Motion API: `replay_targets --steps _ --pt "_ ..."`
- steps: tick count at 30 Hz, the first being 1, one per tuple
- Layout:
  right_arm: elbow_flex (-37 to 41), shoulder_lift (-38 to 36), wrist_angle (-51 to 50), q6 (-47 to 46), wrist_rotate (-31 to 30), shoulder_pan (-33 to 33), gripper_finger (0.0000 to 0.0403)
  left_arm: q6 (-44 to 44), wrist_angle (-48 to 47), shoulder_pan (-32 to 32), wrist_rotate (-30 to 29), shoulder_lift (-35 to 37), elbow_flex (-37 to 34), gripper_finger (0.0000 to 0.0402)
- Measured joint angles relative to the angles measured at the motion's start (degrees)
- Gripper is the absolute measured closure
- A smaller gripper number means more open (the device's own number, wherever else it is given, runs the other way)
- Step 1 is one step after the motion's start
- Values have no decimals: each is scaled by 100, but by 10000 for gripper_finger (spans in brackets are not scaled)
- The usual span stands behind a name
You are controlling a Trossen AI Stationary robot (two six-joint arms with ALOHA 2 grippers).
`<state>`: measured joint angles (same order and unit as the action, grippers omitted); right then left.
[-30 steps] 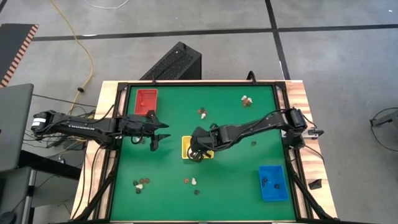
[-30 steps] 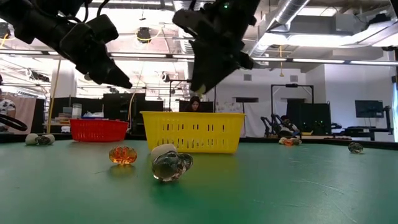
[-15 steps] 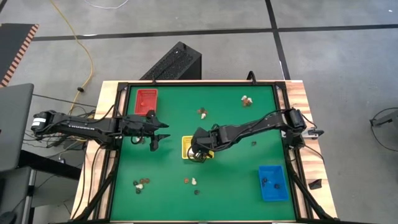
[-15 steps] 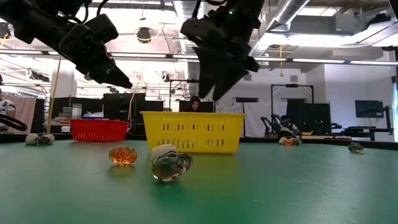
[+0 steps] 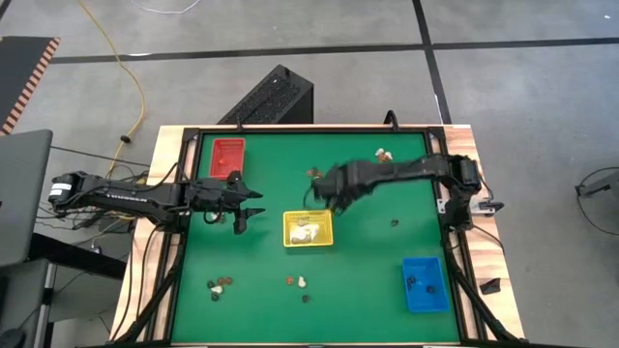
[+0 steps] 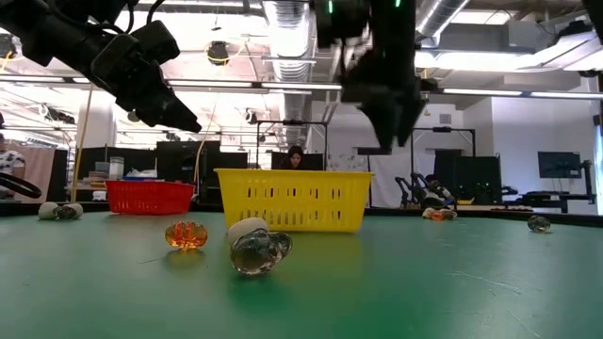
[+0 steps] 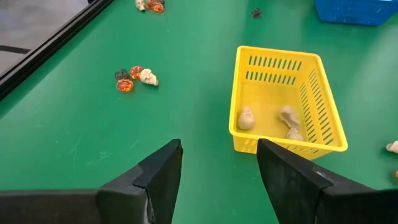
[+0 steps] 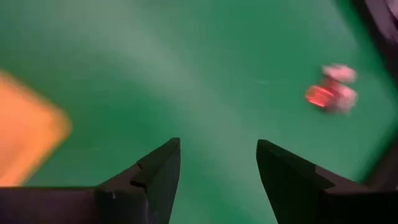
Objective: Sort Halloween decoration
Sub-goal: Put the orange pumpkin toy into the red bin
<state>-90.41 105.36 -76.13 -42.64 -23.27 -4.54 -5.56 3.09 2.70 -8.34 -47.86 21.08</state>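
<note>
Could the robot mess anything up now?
Maybe. The right hand is open and empty, swinging above the table toward a pale and orange trinket pair; grabbing both could send one to the wrong tray. The yellow tray already holds cream trinkets, so a low pass back might bump its rim. The left hand waits open near the red tray.

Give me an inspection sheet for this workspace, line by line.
Surface: green mat on a wood-edged table.
Job's things: cream trinkets in the yellow tray; dark ones in the blue tray; red tray contents unclear; loose clusters on the mat.
Clutter: nothing seen.
End effectors: left end effector open, empty, between the red and yellow trays; right end effector open, empty, above the mat behind the yellow tray.
Cables: yellow cable on the floor.
Surroundings: black box behind the table; person in the far room.
</note>
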Motion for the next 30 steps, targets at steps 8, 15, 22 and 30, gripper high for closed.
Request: replay_targets --steps 8,15,22,30 --pt "1032 -2 740 926 740 -1869 164 -112 -88 0 39 0 0 203" --pt "1534 -4 1323 1262 801 -2960 164 -114 -207 0 37 0 0 203" --pt "1703 4 1876 1695 1507 -3519 164 -118 -245 0 7 -2 2 203" --pt "1700 45 1831 1667 1571 -3691 164 -127 -271 0 4 -2 2 203"
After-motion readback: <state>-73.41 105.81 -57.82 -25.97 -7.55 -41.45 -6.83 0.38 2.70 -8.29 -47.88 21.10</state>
